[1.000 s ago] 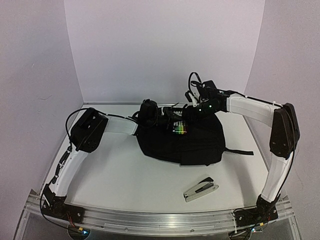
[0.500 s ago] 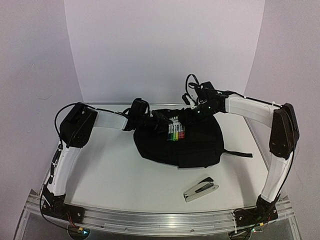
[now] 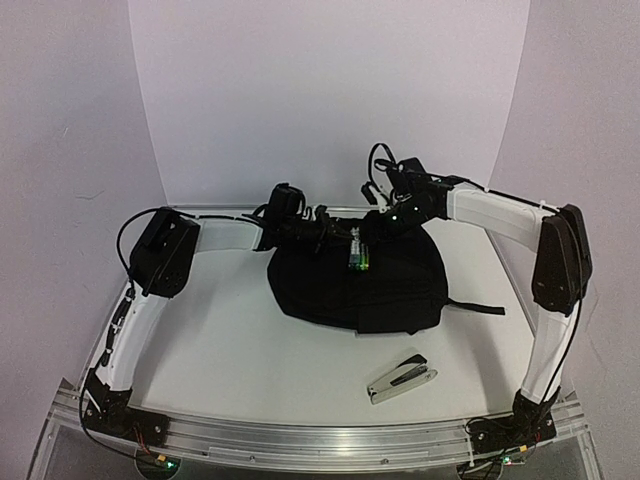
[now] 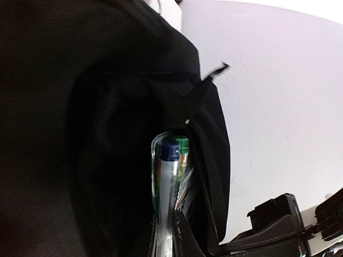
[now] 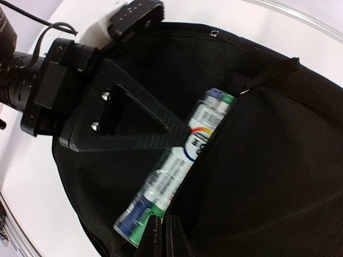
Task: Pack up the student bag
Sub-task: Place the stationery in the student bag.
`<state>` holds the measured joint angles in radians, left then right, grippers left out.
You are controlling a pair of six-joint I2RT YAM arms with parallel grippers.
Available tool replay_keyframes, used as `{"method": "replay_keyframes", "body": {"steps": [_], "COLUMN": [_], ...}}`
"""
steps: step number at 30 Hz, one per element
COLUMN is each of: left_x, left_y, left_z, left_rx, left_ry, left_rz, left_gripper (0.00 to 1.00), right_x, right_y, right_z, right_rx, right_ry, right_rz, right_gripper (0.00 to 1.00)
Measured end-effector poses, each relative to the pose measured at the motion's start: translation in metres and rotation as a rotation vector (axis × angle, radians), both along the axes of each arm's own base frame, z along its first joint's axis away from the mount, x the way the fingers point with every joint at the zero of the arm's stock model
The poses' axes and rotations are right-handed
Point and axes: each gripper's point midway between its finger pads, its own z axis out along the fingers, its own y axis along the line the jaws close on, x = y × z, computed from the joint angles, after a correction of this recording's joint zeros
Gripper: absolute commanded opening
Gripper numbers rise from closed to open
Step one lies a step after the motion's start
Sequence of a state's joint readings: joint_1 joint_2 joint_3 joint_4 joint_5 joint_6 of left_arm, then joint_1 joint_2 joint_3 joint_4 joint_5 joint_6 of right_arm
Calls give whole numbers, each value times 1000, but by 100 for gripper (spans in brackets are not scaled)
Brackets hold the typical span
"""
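My right pincer (image 5: 159, 242) is pinched together on the zipper edge of the student bag (image 3: 385, 290), which lies toward the back of the desk (image 3: 230, 350). My left pincer (image 3: 332, 235) sits at the marker pack (image 5: 171, 171) in the bag's mouth; I cannot tell whether it grips.

The scene is lit softly from above, only faint shadows are cast on the white table (image 3: 230, 350), the student bag (image 3: 390, 290) is rendered as detailless black, and the marker pack (image 5: 177, 160) is blurred in the 2 wrist views.
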<state>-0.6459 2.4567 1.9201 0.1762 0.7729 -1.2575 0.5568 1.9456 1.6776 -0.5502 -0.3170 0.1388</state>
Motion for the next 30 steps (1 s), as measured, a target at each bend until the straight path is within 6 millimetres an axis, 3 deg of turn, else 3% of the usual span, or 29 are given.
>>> {"method": "replay_keyframes", "body": {"steps": [15, 18, 20, 23, 30], "left_x": [-1, -4, -6, -7, -16], "left_y": [-42, -47, -49, -48, -30], "left_z": [-12, -17, -19, -20, -29], "left_rx": [-83, -79, -77, -74, 2], "left_ry": [-24, -22, -22, -38, -36], "left_rz": [-116, -121, -124, -128, -131], "left_gripper": [3, 9, 19, 25, 22], "right_x": [7, 6, 5, 7, 10], "right_y": [6, 6, 6, 4, -6], "right_z": [-1, -1, -1, -1, -10], "right_rx": [6, 11, 12, 16, 22], "right_ry": [27, 33, 38, 41, 60], "right_rz": [16, 20, 22, 19, 7], "right_gripper": [0, 0, 0, 0, 0]}}
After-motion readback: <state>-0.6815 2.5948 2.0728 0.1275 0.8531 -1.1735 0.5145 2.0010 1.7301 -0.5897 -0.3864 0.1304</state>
